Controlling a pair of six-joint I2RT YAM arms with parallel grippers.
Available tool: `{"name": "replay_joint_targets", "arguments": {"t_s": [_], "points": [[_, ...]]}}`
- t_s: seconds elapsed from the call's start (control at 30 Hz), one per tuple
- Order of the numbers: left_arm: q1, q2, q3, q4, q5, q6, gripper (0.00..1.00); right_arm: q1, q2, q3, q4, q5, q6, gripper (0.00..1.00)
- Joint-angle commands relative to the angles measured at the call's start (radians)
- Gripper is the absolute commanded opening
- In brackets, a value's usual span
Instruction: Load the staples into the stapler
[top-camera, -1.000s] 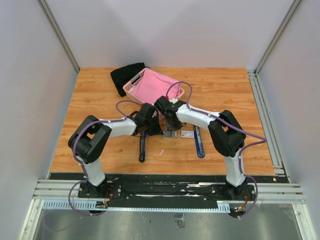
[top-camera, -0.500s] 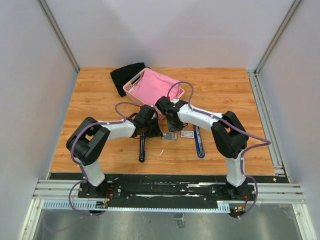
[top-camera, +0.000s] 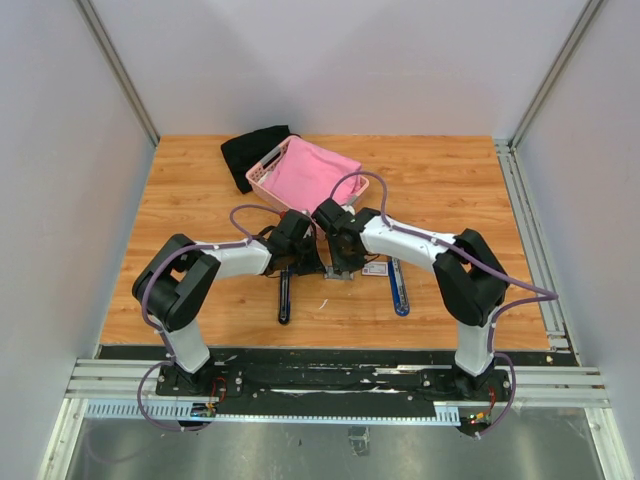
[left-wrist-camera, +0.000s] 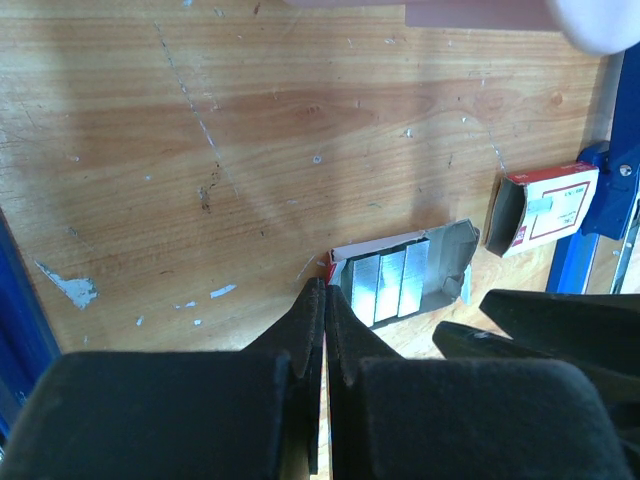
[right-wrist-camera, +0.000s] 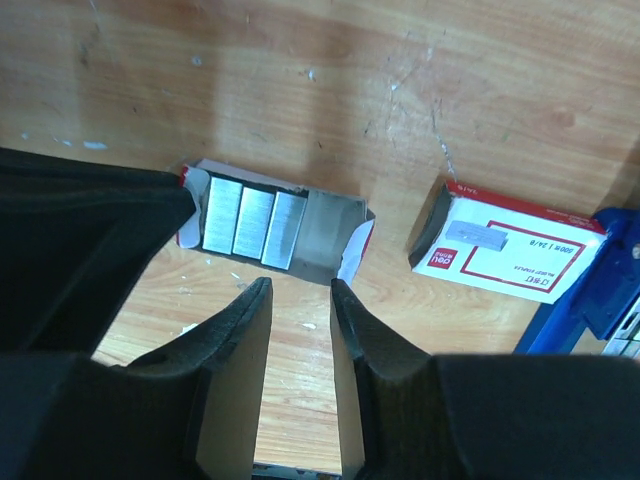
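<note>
The staples (left-wrist-camera: 389, 284) (right-wrist-camera: 252, 221) are silvery strips lying side by side in an open carton tray (right-wrist-camera: 337, 236) on the wood. My left gripper (left-wrist-camera: 325, 291) (top-camera: 303, 260) is shut, its tips at the tray's red-edged near-left corner; nothing shows between them. Just short of the tray's near edge, my right gripper (right-wrist-camera: 300, 292) (top-camera: 344, 264) stands open with only bare wood in its gap. The white carton sleeve with red print (right-wrist-camera: 506, 250) (left-wrist-camera: 541, 207) (top-camera: 375, 267) lies to the right. The stapler shows as a blue bar (top-camera: 398, 284) beside the sleeve; a separate dark bar (top-camera: 284, 296) lies to the left.
A pink basket (top-camera: 306, 174) and a black cloth (top-camera: 250, 151) lie at the back of the table, behind both grippers. The two grippers sit close together over the tray. Rails run along the table's right edge (top-camera: 528, 230).
My right gripper has moved toward me, so it now covers the tray in the top view, and its jaws have widened a little. The left gripper stayed shut and almost still.
</note>
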Motion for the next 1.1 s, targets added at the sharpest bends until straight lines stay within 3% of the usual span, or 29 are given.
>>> {"name": "replay_joint_targets", "arguments": {"t_s": [0.0,1.07], "points": [[-0.007,-0.018,-0.015,-0.031,-0.016,-0.004,0.0,0.018,0.017,-0.029,0.005,-0.026,-0.021,0.32],[-0.007,-0.035,-0.041,-0.017,-0.018,-0.026,0.0,0.061,0.057,-0.075,0.045,-0.002,-0.048,0.36]]}}
